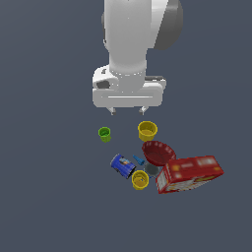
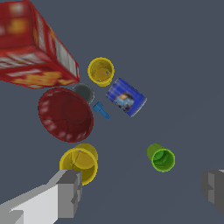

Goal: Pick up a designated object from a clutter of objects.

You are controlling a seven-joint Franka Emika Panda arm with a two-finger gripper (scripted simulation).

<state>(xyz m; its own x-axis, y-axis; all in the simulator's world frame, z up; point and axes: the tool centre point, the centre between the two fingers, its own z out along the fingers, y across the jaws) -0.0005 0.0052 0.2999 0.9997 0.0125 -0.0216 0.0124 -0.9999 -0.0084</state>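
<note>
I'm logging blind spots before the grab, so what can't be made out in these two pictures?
- Red box: cut off by the wrist view's edge.
- Grey piece: exterior view, too small to identify.
- Bowl: near edge partly hidden behind the box, exterior view.
- End effector: fingers cut off, wrist view.

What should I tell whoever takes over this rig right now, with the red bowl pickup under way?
End effector: open and empty, hanging above the pile, touching nothing.
Red bowl: on the surface, not yet picked up. It sits between the larger yellow cup and the red box, close against the box.
Also nearby: the blue can lying on its side, a second yellow cup, a small blue piece, a grey piece, and a green cup standing apart.
Done: nothing grasped.
Left: line up over the bowl, descend, close on its rim, lift.
</note>
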